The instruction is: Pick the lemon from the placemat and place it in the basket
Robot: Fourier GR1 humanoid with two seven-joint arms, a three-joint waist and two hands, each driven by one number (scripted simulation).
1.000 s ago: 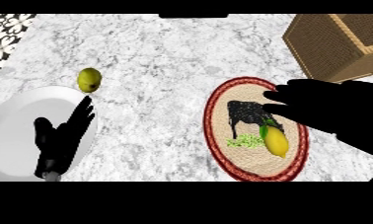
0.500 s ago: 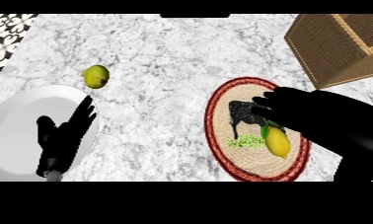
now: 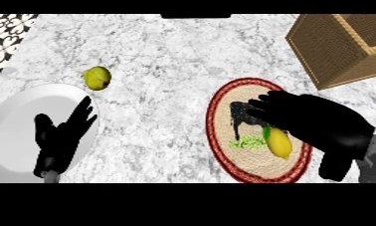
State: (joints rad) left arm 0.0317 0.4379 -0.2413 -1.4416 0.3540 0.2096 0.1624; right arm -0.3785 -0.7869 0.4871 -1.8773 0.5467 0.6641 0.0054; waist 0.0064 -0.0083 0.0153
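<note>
While right hand hovers, fingers spread, holding nothing, oval yellow lemon lies on placemat

lemon yellow, on placemat | basket wicker, far right

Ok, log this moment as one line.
phase: reach | right hand: open over lemon on placemat | left hand: open, resting over plate | basket: no lemon visible

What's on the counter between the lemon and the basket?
Head view: the right hand over the placemat, then bare marble up from the lemon to the basket.
</note>
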